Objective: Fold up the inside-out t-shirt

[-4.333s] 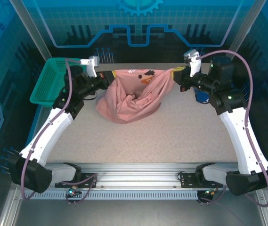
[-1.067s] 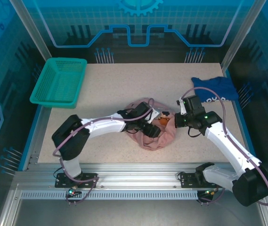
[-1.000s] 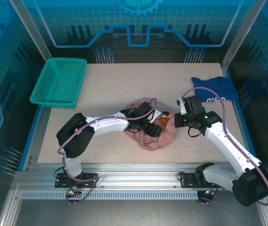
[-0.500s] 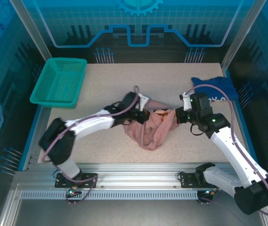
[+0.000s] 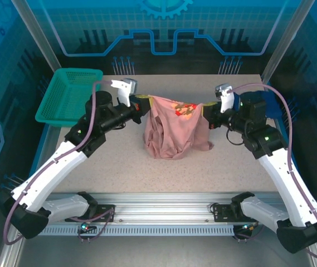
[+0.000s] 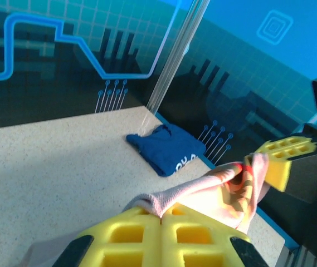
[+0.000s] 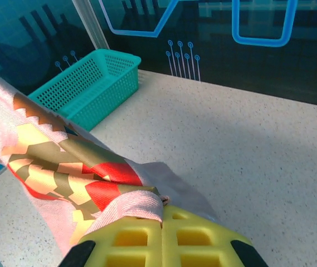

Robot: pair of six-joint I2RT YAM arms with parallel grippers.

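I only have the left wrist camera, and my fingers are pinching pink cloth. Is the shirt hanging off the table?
Observer: Top view: the t-shirt hangs bunched between the left gripper and the right gripper; its lower end looks to touch the table.
Operator: Is the right one gripping properly?
Observer: Right wrist view: it is shut on a hem fold beside the print patch.
Operator: Anything on my left?
Observer: A green basket at the far left corner, apart from the t-shirt.
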